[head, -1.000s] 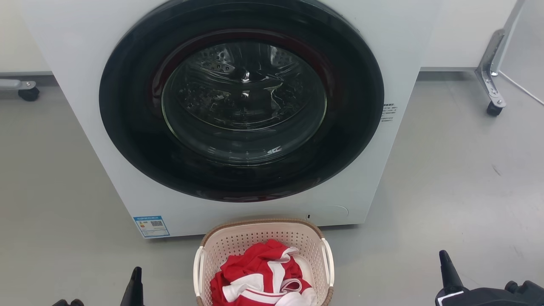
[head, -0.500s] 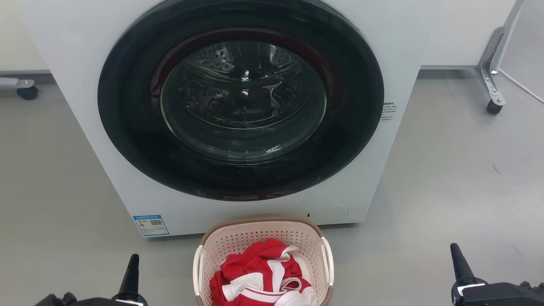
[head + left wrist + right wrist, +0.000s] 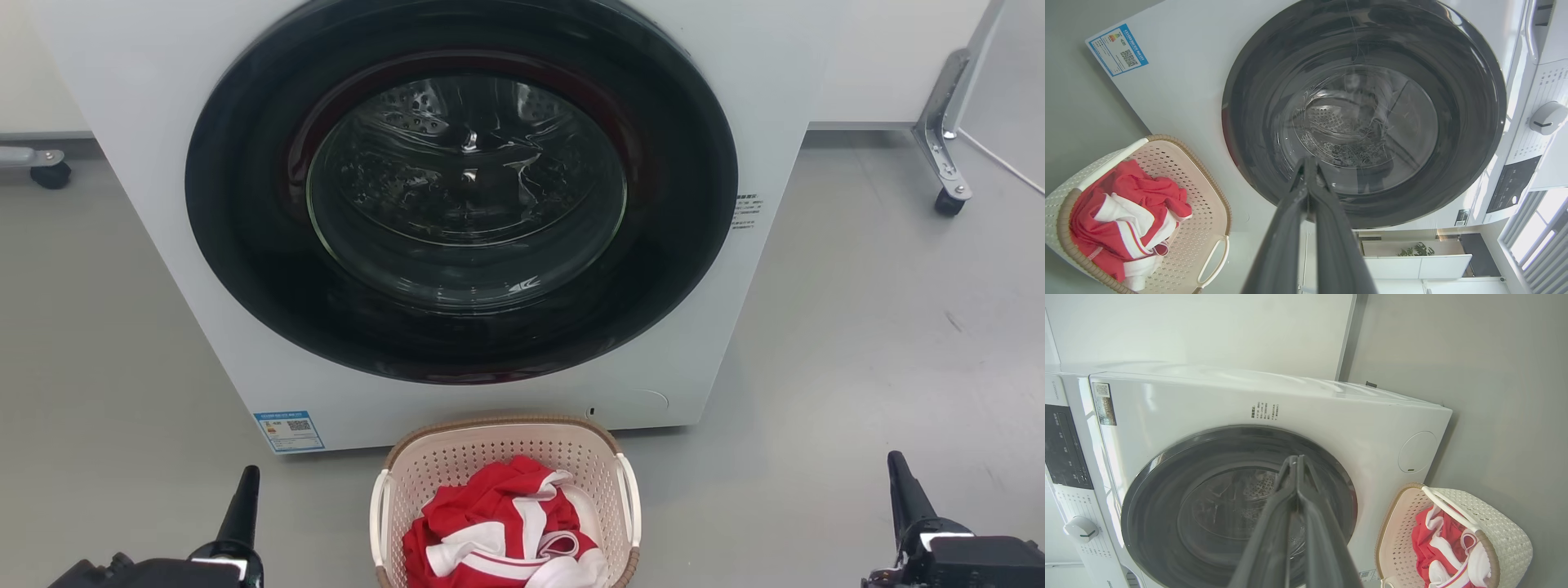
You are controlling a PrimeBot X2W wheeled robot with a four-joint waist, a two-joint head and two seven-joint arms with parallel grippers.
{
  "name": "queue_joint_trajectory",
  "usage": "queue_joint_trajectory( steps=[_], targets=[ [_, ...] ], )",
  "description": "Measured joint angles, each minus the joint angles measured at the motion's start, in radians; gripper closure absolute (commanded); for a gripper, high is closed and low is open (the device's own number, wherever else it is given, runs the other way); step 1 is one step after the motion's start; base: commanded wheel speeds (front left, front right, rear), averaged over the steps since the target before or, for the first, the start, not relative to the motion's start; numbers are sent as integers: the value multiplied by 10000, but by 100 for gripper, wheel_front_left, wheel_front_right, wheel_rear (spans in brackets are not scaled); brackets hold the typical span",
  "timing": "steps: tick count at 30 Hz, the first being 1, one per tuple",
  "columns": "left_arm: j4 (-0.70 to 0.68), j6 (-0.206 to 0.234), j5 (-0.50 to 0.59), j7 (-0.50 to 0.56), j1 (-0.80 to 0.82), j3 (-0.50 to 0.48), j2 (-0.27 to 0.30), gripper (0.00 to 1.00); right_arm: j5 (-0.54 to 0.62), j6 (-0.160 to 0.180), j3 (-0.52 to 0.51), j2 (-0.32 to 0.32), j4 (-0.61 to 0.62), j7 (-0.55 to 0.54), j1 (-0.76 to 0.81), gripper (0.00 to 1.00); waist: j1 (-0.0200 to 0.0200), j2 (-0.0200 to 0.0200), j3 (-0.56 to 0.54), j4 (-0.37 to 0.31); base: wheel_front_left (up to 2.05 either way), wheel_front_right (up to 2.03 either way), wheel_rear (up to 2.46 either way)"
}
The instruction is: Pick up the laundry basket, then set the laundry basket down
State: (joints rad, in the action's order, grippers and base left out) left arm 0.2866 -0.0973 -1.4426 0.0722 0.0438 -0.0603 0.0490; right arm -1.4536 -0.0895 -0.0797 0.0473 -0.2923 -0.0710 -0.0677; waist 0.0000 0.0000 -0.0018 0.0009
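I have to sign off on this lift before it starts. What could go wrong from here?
1. Both claws, left and right, are shut and well off to either side of the basket; they must open and line up with the thin white handles, or a grasp may slip.
2. The basket sits close against the washer; tilting it forward could bump the front.
3. The clothes are heaped loosely and could spill if it tips.

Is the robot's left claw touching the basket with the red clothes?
Apart. In the head view, bare grey floor lies between the left gripper and the laundry basket.
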Motion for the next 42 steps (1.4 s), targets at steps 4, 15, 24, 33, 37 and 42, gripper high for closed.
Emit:
queue_joint_trajectory(
  steps=[4,15,24,33,37,42],
  targets=[
    [36,-96,-543,155,127,-102,-25,100,-508,-94,-184,-8,-17,-173,-63,100,0,0,13,-3,0,0,0],
    [98,-265,-1580,414,369,-305,-61,100,-1423,-286,-531,-35,-59,-424,-244,100,0,0,36,-9,0,0,0],
    [98,-265,-1578,414,369,-307,-63,100,-1423,-297,-531,-36,-61,-424,-244,100,0,0,36,-9,0,0,0],
    [98,-263,-1580,414,369,-307,-63,100,-1423,-297,-531,-36,-61,-424,-244,100,0,0,36,-9,0,0,0],
    [98,-263,-1580,414,369,-307,-63,100,-1423,-297,-531,-36,-61,-422,-244,100,0,1,36,-9,0,0,0],
    [98,-263,-1580,414,369,-307,-63,100,-1423,-297,-531,-38,-61,-422,-244,100,0,0,36,-9,0,0,0]
  ],
)
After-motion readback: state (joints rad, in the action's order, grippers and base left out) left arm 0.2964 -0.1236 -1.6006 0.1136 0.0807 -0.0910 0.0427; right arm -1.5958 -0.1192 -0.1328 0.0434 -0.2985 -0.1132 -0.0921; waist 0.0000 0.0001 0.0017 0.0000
